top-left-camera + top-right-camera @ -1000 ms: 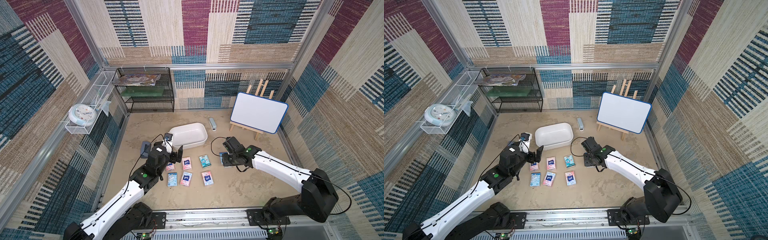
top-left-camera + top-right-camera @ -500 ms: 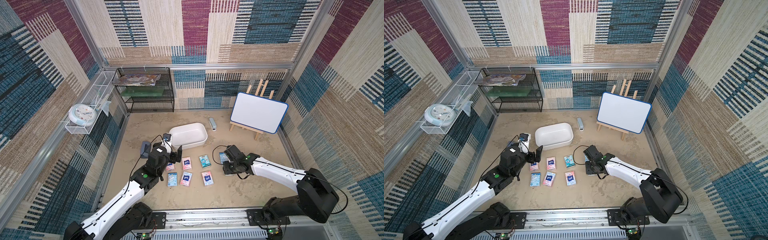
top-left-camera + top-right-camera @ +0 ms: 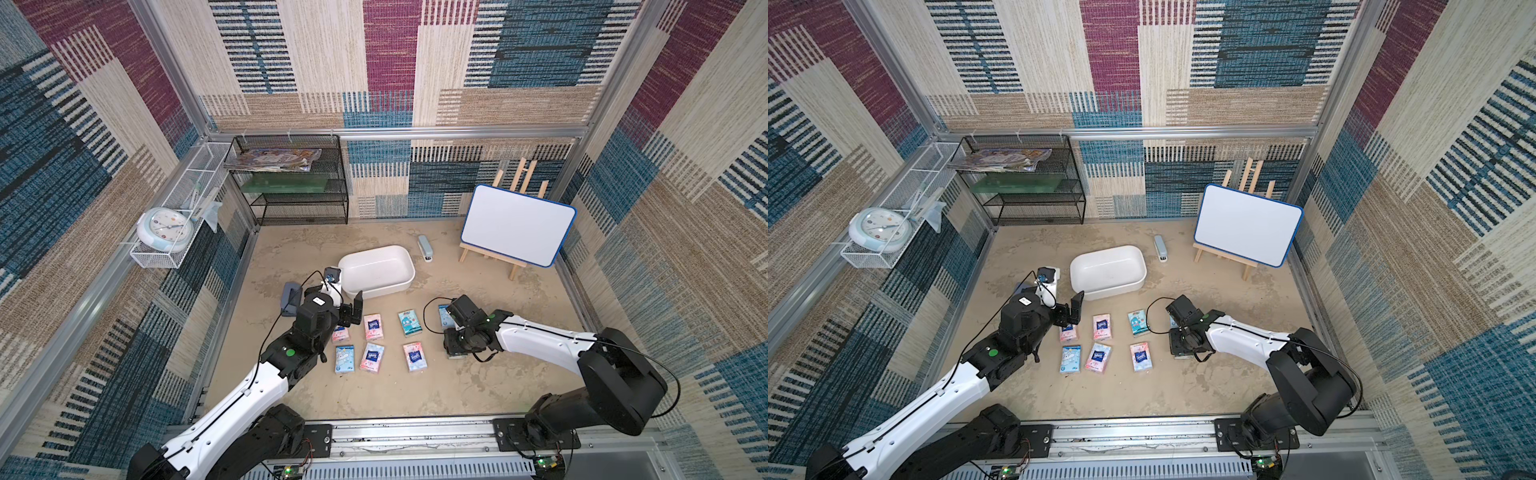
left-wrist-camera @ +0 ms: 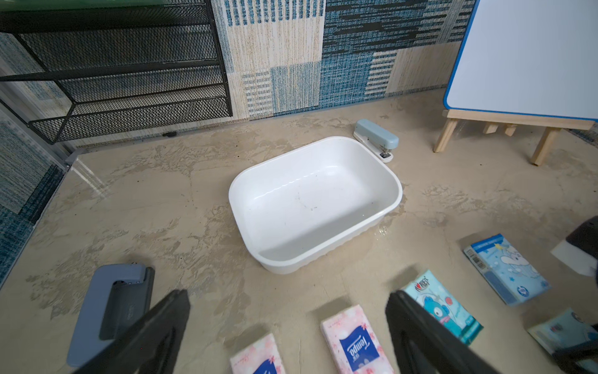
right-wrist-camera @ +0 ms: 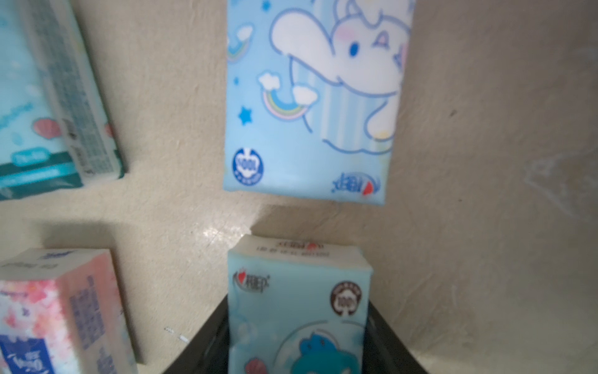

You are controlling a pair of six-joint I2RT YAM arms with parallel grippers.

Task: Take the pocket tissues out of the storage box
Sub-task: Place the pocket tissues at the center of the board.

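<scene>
The white storage box (image 3: pixel 386 289) (image 3: pixel 1113 291) (image 4: pixel 315 200) stands empty. In front of it, several pocket tissues lie flat in two rows on the table: pink (image 3: pixel 373 327), teal (image 3: pixel 409 323), light blue (image 3: pixel 344 359). My left gripper (image 3: pixel 351 309) (image 4: pixel 289 301) hovers open over the pink packets (image 4: pixel 356 343) at the left end, holding nothing. My right gripper (image 3: pixel 456 347) (image 5: pixel 299 311) is low at the right end of the front row. Its fingers press the sides of a teal packet (image 5: pixel 297 291), just in front of a light blue cartoon packet (image 5: pixel 310 97).
A grey-blue stapler (image 3: pixel 425 248) lies behind the box, and a grey hole punch (image 3: pixel 291 297) lies left of my left gripper. A whiteboard on an easel (image 3: pixel 517 224) stands back right. A black mesh shelf (image 3: pixel 299 183) is back left, and a wire basket with a clock (image 3: pixel 162 224) hangs on the left wall.
My right gripper has carried the teal packet toward the front and down to the table beside the front row. The left arm has not moved.
</scene>
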